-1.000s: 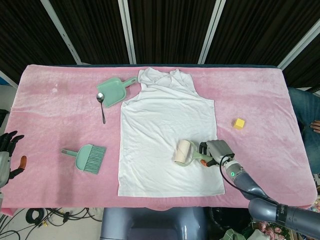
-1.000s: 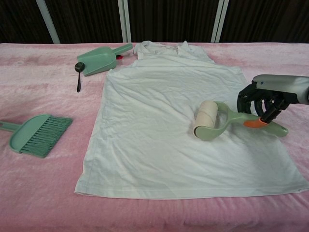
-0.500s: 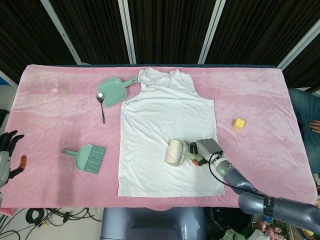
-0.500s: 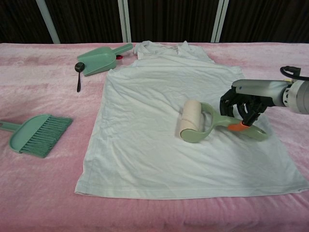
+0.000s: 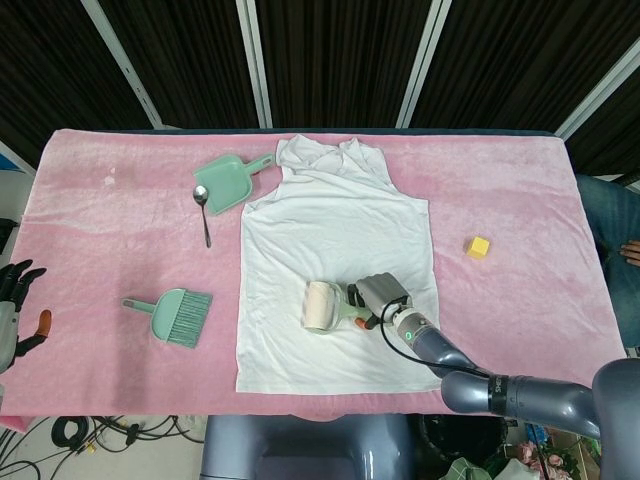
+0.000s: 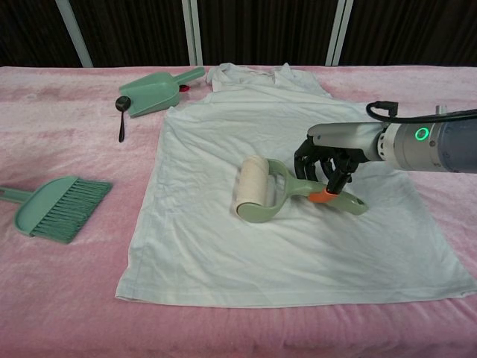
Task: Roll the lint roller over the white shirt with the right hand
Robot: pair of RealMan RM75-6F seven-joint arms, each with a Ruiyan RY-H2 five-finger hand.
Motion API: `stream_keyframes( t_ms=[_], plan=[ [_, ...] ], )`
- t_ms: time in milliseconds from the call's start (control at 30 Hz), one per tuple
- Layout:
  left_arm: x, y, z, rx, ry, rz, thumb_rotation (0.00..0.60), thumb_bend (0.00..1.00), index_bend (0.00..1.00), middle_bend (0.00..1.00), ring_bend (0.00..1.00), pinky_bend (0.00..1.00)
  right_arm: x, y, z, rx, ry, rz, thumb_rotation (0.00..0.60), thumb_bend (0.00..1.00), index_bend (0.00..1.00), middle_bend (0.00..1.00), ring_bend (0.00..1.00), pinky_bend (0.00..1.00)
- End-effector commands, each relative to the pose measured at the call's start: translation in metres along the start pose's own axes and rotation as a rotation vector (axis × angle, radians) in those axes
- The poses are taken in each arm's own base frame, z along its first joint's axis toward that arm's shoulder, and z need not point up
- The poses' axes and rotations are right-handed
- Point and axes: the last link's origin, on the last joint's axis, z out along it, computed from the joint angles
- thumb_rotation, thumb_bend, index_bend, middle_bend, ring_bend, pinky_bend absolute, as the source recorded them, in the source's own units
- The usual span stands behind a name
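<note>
A white sleeveless shirt (image 5: 330, 230) (image 6: 268, 134) lies flat on the pink cloth, collar toward the far side. My right hand (image 5: 378, 296) (image 6: 326, 158) grips the green handle of the lint roller (image 5: 322, 306) (image 6: 253, 188). The roller's cream drum rests on the shirt's lower middle, left of the hand. My left hand (image 5: 15, 300) shows at the far left edge of the head view, off the table, fingers spread and holding nothing.
A green dustpan (image 5: 228, 181) (image 6: 153, 91) and a spoon (image 5: 203, 210) (image 6: 121, 112) lie left of the collar. A green hand brush (image 5: 172, 314) (image 6: 54, 207) sits at front left. A small yellow block (image 5: 478, 247) lies right of the shirt.
My right hand has pushed the lint roller leftward across the shirt, from near its right hem edge to the lower middle. The left hand has stayed put.
</note>
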Motion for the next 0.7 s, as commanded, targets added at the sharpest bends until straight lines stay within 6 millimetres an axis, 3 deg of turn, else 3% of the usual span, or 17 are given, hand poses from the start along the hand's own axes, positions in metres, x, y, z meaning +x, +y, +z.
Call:
stream_keyframes(
  t_ms=[33, 367, 700],
  plan=[
    [0.0, 0.0, 0.0, 0.0, -0.001, 0.0, 0.6, 0.46, 0.17, 0.1, 0.05, 0.09, 0.001, -0.011, 0.005, 0.009, 0.005, -0.017, 0.6, 0.51, 0.65, 0.63, 0.62, 0.62],
    [0.0, -0.001, 0.0, 0.001, 0.0, -0.002, 0.6, 0.46, 0.17, 0.1, 0.05, 0.09, 0.005, -0.029, 0.01, -0.018, 0.027, -0.072, 0.6, 0.52, 0.66, 0.63, 0.62, 0.63],
    [0.0, 0.0, 0.0, -0.001, 0.002, 0.002, 0.6, 0.46, 0.17, 0.1, 0.05, 0.09, 0.008, -0.012, -0.004, -0.092, -0.014, -0.157, 0.6, 0.53, 0.66, 0.63, 0.62, 0.63]
  ],
)
